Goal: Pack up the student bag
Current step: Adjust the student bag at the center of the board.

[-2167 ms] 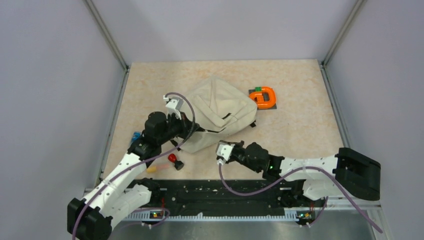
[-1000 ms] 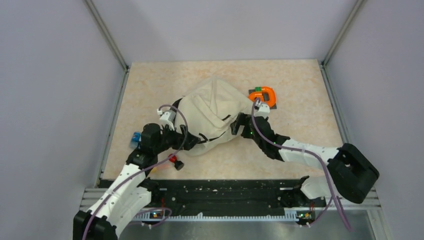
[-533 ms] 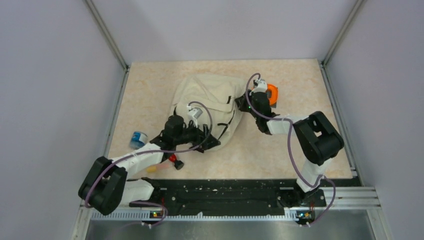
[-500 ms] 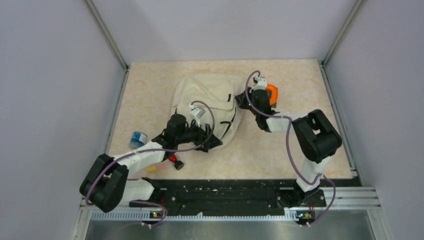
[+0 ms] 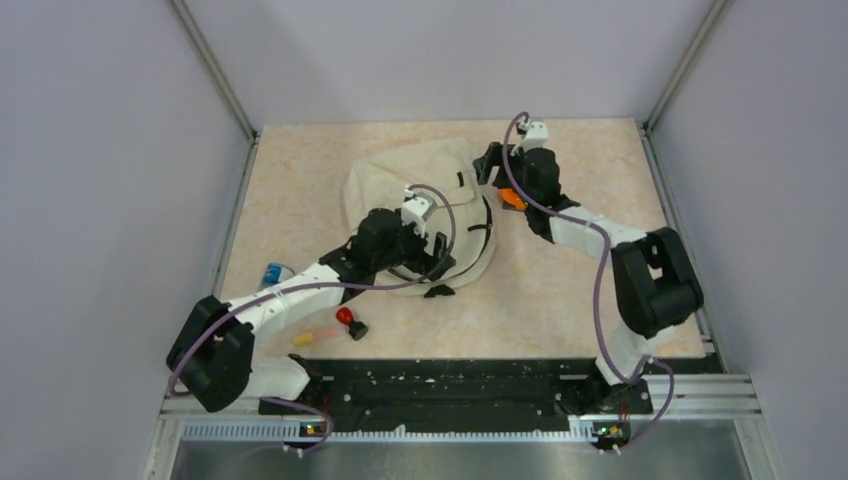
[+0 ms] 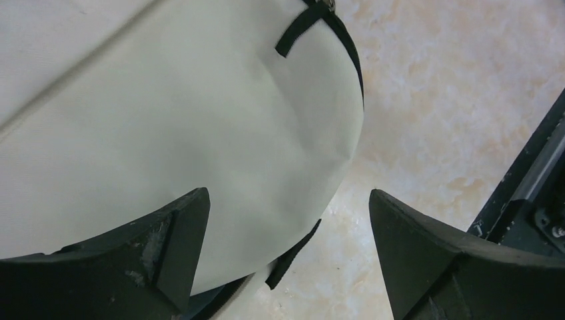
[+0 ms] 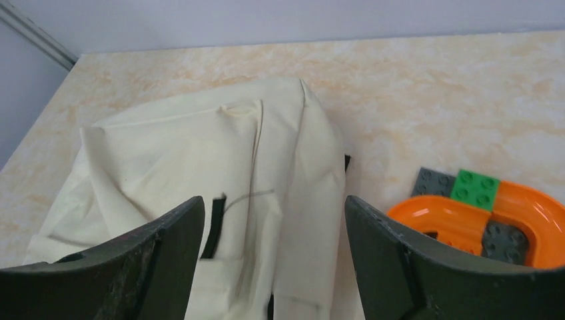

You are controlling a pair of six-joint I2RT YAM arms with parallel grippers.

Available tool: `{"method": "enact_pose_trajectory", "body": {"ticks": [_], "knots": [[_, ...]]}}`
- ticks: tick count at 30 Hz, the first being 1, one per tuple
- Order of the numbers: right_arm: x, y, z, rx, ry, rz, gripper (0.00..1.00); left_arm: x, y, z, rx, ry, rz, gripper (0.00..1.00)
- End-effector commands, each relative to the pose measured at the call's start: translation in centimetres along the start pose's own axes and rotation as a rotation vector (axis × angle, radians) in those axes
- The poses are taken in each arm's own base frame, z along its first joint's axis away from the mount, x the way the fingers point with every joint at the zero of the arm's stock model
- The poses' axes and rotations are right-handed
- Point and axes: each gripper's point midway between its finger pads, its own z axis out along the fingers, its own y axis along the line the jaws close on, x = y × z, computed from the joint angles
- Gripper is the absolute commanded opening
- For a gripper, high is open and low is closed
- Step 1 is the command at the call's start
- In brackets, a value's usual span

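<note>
Student bag (image 5: 420, 200), cream fabric with black straps, lying flat on the beige surface (image 5: 590, 290); both sets of fingers spread, nothing gripped.

Left fingers (image 6: 166, 253): wide apart, straddling the bag's rounded near edge, one finger over the fabric, the other over bare surface beside the bag; whether they touch the fabric cannot be told. Right fingers (image 7: 400, 267): wide apart and empty, at the bag's far right corner, looking down across its top panel. Orange curved track piece (image 7: 466, 213) with green and grey bricks: just right of the bag. Red-and-black small item (image 5: 348, 320): near side of the bag, apart from it.
</note>
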Motion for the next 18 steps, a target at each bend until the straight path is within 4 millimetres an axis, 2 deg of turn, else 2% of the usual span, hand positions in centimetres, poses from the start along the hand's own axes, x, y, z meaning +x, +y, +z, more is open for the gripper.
{"method": "enact_pose_trajectory", "body": {"ticks": [1,3,8,12,15,16,18], "knots": [[-2.0,-0.9,-5.1,0.084,-0.017,0.052,0.76,0.2,-0.7,1.7,-0.083,0.024,0.153,0.94],[-1.5,-1.2,-7.1,0.103,-0.008,0.085,0.76,0.3,-1.5,2.4,-0.096,0.012,0.193,0.95],[0.5,-1.8,-11.0,0.124,0.041,0.11,0.77,-0.2,-1.4,3.8,-0.166,-0.039,0.249,0.98],[1.9,-2.2,-13.6,0.139,0.061,0.14,0.77,0.4,-1.4,5.2,-0.214,-0.026,0.319,0.98],[2.9,-1.6,-15.1,0.124,0.072,0.16,0.77,0.7,-0.8,5.8,-0.274,-0.01,0.383,0.98],[3.0,-1.4,-15.5,0.119,0.072,0.16,0.77,0.6,-0.5,5.9,-0.298,-0.008,0.401,0.97],[3.5,-0.9,-16.1,0.122,0.077,0.152,0.77,0.2,0.6,5.6,-0.387,-0.011,0.395,0.86]]}}
